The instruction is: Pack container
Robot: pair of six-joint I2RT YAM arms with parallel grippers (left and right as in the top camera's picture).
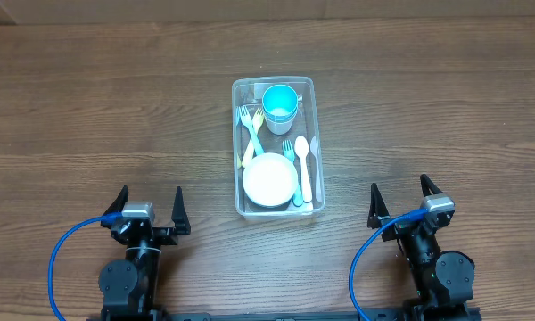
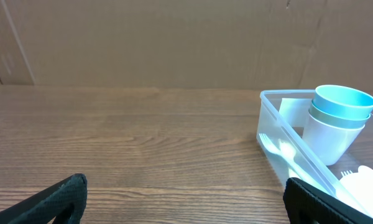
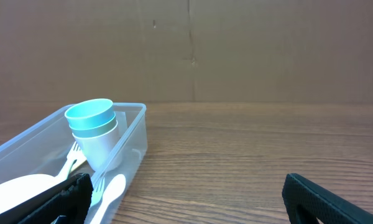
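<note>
1. Container sits mid-table, between the two arms and further out than both.
2. Inside it: stacked cups at the far end, white bowl at the near end, forks on the left, spoons on the right.
3. Left gripper: jaws spread wide, empty, well apart from the container.
4. Right gripper: same, spread wide and empty.

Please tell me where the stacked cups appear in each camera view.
Overhead: stacked cups at centre top, in the far end of the container.
Left wrist: far right, middle height.
Right wrist: left side, middle height.
Shared landmark: the container's clear wall around them.
</note>
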